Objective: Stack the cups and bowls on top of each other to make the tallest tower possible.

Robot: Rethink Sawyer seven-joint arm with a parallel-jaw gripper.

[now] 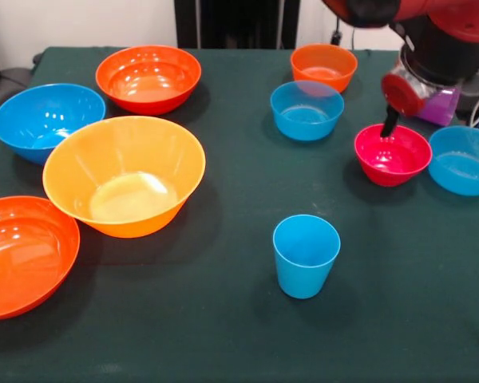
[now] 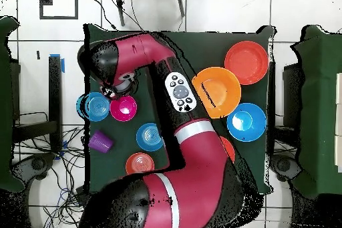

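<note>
While the arm hangs at the frame's right, its jaws [image 1: 389, 126] are above the pink bowl [image 1: 393, 155]; can't tell their state.

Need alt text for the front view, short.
Red robot arm's tool is above a magenta-pink bowl at right on a dark green table. A light blue cup stands alone in front; nothing is stacked.

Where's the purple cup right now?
In the front view the purple cup stands at the table's far right, mostly hidden behind the arm, beyond the pink bowl. Overhead, it stands apart from the bowls.
</note>
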